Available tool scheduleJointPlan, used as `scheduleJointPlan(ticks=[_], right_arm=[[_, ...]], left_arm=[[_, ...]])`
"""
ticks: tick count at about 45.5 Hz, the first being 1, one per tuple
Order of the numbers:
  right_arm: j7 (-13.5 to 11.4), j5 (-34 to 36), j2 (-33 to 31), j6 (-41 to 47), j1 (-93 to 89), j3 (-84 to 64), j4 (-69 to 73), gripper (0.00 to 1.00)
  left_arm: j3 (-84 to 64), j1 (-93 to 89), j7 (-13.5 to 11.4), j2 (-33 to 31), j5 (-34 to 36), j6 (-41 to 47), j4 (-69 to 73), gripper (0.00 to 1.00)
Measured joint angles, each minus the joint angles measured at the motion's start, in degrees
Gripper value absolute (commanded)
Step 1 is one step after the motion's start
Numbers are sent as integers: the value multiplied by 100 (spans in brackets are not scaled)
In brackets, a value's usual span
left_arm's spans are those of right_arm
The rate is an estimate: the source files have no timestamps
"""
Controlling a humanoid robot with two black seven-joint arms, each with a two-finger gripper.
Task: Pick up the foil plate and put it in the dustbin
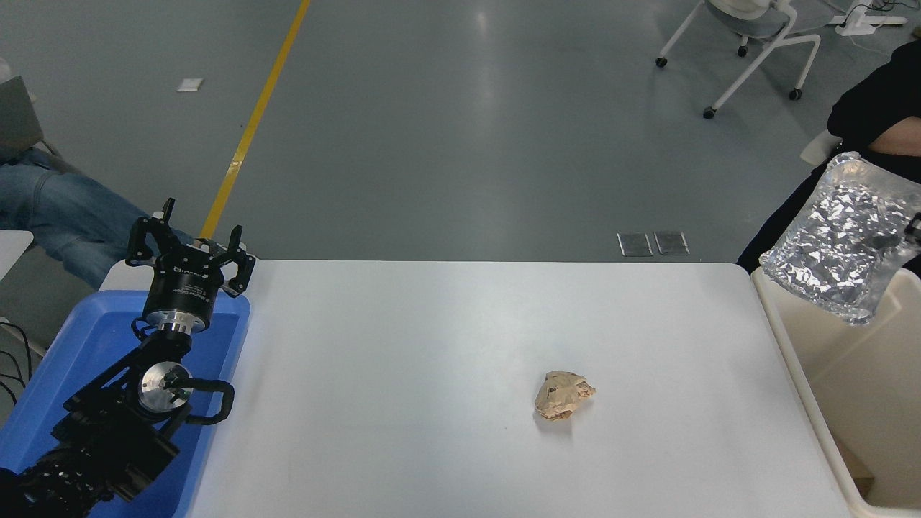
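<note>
The foil plate [840,248] hangs tilted over the dustbin [799,360], its low end just above the far rim, clamped at its right edge by the right gripper [915,229] (barely in view). The left gripper [188,244], fingers spread, sits parked far left.

Grey glossy floor [446,129] stretches beyond the white tabletop [460,388], catching soft overhead glare. A yellow line [252,122] runs across it diagonally, and a white wheeled chair [755,43] stands far right of that line.
</note>
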Motion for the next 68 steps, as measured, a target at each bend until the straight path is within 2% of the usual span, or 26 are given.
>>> scheduleJointPlan(ticks=[18,22,25,26,28,31,34,45,52,68], right_arm=[[-20,63,-321,-394,-1077,691,-163,2],[-27,67,-378,-417,-1233,809,-173,37],[-32,69,-410,-428,-1312,876,-175,70],[-33,71,-415,-433,-1330,893,-178,78],[-37,74,-431,-442,-1370,929,-179,84],[-37,81,-445,-455,-1397,970,-181,88],[-37,104,-458,-469,-1409,1020,-187,99],[-34,138,-387,-466,-1064,1148,-133,100],[-26,117,-85,-433,-372,1120,-49,100],[-11,62,1375,-371,1686,-149,837,100]], left_arm=[[0,0,0,0,0,0,0,99],[0,0,0,0,0,0,0,99],[0,0,0,0,-1,0,0,99],[0,0,0,0,0,0,0,99],[0,0,0,0,-2,0,0,99],[0,0,0,0,0,0,0,99],[0,0,0,0,0,0,0,99],[0,0,0,0,0,0,0,99],[0,0,0,0,0,0,0,99],[-3,0,0,1,-2,0,1,99]])
